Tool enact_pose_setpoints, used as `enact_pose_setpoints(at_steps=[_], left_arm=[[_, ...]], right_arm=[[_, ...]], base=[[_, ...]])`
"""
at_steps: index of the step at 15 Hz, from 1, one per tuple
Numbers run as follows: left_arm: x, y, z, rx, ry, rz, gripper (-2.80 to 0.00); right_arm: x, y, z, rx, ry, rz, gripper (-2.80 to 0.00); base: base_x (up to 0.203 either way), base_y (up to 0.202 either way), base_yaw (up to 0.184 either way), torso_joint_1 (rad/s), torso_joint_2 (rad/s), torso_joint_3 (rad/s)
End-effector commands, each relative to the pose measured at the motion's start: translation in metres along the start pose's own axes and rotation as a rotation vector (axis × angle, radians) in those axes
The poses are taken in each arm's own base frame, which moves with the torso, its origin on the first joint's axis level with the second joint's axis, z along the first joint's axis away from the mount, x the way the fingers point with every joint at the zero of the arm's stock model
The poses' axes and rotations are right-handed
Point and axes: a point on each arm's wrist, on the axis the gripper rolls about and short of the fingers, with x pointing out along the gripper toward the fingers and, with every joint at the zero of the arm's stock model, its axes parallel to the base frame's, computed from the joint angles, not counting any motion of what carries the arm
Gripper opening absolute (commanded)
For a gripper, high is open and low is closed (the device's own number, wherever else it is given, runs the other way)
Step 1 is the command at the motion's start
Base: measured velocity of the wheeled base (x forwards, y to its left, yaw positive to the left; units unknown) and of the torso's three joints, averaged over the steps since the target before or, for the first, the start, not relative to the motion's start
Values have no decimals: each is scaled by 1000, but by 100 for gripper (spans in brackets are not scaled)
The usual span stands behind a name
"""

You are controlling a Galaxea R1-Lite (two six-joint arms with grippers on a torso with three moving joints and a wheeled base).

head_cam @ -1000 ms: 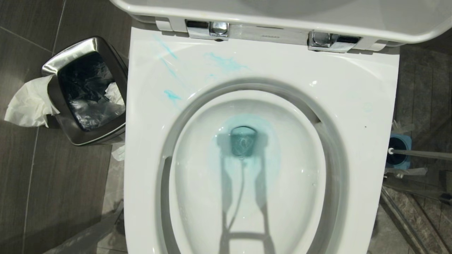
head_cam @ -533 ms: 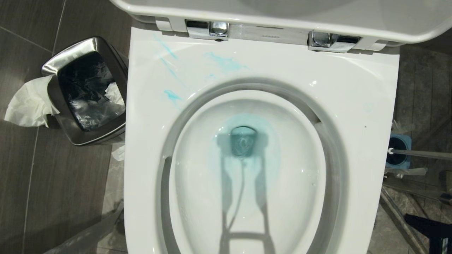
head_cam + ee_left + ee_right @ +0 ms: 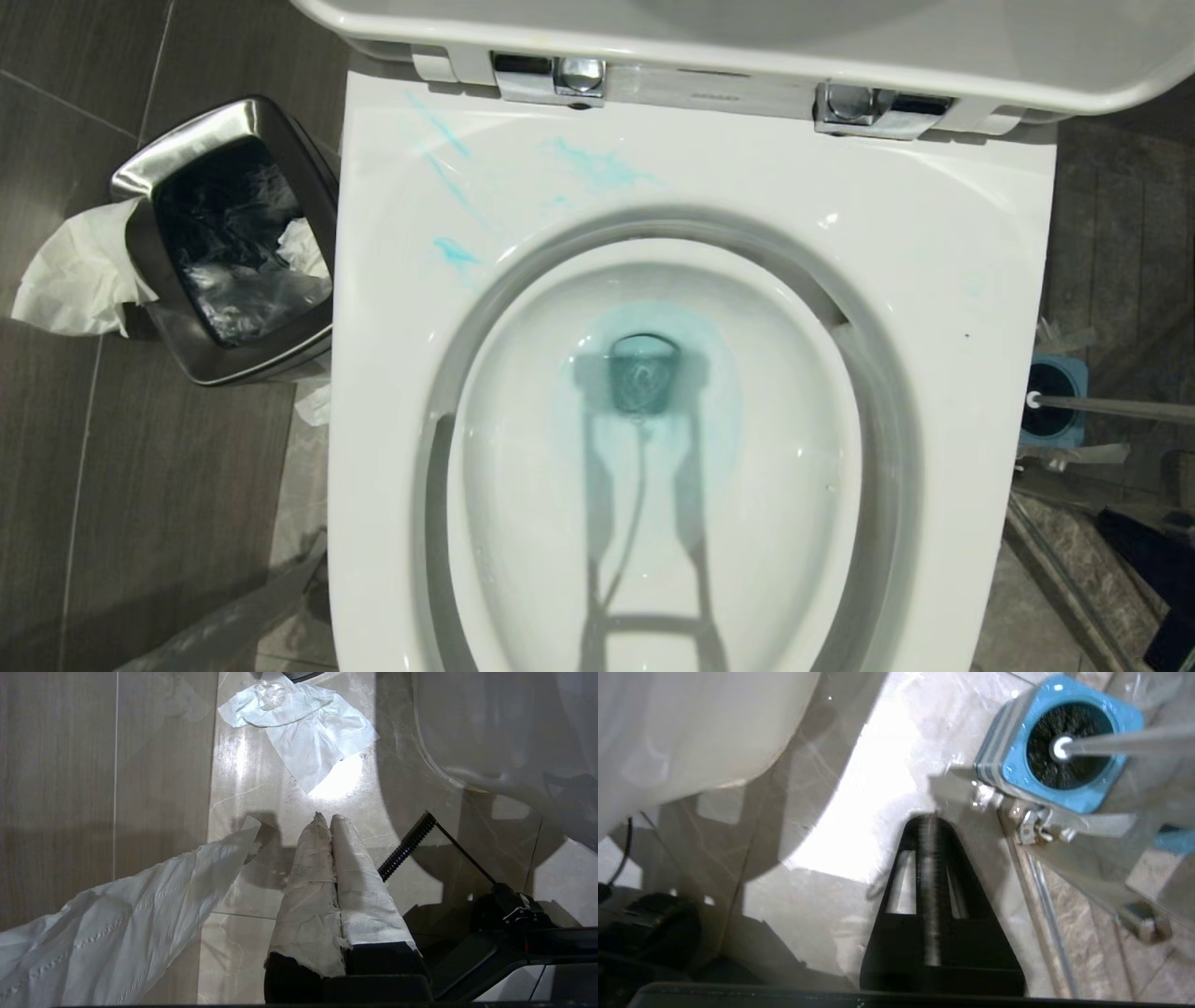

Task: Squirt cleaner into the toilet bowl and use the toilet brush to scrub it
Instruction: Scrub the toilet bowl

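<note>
The white toilet bowl (image 3: 934, 280) fills the head view with its seat and lid up. Teal cleaner (image 3: 597, 168) streaks the back left of the rim and tints the water around the drain hole (image 3: 642, 373). The toilet brush (image 3: 1111, 408) stands in its blue holder (image 3: 1055, 406) on the floor to the bowl's right. In the right wrist view the holder (image 3: 1059, 742) and white brush handle (image 3: 1125, 742) lie ahead of my right gripper (image 3: 930, 819), which is shut, empty and apart from them. My left gripper (image 3: 329, 819), its fingers wrapped in white, hangs shut over the floor.
A steel waste bin (image 3: 229, 243) with a dark liner and a tissue (image 3: 79, 275) draped on its side stands left of the bowl. A glass panel's metal bracket (image 3: 1036, 821) sits beside the holder. Crumpled tissue (image 3: 303, 728) and a paper strip (image 3: 117, 924) lie by the left gripper.
My right arm has come into the head view at the bottom right corner and shifted further right, towards the brush holder. The left arm and the bowl are unchanged.
</note>
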Motion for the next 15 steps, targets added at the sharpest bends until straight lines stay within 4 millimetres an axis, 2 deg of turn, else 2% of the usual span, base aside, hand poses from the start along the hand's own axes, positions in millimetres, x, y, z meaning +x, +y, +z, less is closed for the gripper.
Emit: enact_pose_setpoints(at_steps=[1, 10, 15], left_arm=[[0, 0, 0, 0, 2, 0, -280], [0, 0, 0, 0, 2, 0, -280], [0, 0, 0, 0, 2, 0, -280]], right_arm=[[-1, -3, -1, 9, 3, -19, 0], [0, -35, -17, 86, 129, -243, 0], [4, -52, -9, 75, 69, -291, 0]], base=[[0, 0, 0, 0, 0, 0], [0, 0, 0, 0, 0, 0], [0, 0, 0, 0, 0, 0]])
